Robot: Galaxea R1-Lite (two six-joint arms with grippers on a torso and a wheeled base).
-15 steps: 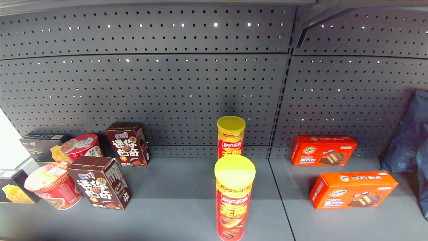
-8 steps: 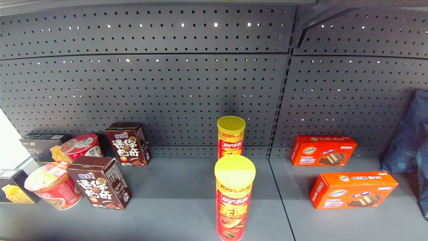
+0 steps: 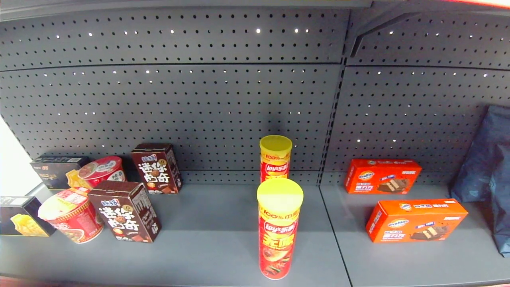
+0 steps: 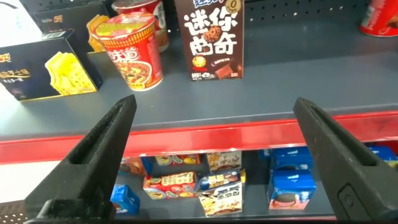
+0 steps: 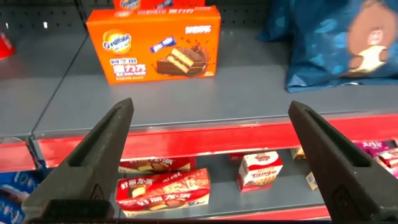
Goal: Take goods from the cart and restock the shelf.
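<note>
Left gripper [image 4: 214, 102] gapes; black box [image 3: 20, 217] cut off.

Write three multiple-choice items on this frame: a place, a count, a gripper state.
1. Where on the shelf are the orange boxes? A left end B middle C right section
2. How many chip cans stand upright? A one B two C four
3. Jaws of the left gripper and right gripper? A both open, empty B both shut C one holding a box
Key: 1 C, both lie right of the chip cans; 2 B, one behind the other; 3 A, wrist views show spread jaws, nothing between.
</note>
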